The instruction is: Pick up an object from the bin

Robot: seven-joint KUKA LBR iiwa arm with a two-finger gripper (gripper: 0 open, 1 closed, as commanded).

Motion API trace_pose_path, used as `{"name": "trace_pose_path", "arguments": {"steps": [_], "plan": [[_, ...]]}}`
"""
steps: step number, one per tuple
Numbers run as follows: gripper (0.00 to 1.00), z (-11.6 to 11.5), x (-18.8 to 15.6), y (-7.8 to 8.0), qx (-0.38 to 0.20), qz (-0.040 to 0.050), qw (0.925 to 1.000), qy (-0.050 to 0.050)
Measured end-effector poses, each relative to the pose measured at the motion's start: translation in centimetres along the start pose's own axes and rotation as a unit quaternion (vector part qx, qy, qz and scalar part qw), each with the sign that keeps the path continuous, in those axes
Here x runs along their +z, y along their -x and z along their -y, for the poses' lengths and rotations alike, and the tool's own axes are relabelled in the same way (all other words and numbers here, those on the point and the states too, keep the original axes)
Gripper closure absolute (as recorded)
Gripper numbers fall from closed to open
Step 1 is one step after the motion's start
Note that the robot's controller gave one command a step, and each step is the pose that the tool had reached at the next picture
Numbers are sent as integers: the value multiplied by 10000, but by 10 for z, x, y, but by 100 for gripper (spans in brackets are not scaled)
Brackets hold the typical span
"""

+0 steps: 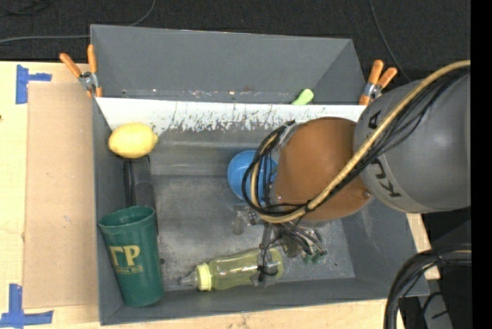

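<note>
Camera view from above: at the far left of the grey bin [223,62] a dark green plastic cup [132,254] with pale lettering stands in the near corner. Behind it, close to the back wall, lies a yellow lemon [132,141]. Along the near wall, right of the cup, a clear bottle [231,272] with a yellowish cap lies on its side, cap pointing toward the cup. Further back, mid-bin, a blue rounded thing [240,172] sits partly hidden by the robot's cables. A bright green marker [301,97] pokes up at the back wall.

The gripper [269,262] hangs low at the bottle's right end, perhaps touching it. Cables and metal parts crowd that spot, so whether the claw is apart, together or clamped on the bottle cannot be told. Above it sits the orange-brown wrist cover [319,166], and the grey arm [430,143] comes in from the right.
</note>
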State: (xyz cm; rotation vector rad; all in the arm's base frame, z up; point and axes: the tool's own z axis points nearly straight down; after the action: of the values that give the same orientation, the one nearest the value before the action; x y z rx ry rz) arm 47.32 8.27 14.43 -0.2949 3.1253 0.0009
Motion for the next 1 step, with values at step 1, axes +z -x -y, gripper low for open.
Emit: {"name": "trace_pose_path", "arguments": {"steps": [1], "plan": [[0,5,45,-1,-1457,60,9893,1]]}}
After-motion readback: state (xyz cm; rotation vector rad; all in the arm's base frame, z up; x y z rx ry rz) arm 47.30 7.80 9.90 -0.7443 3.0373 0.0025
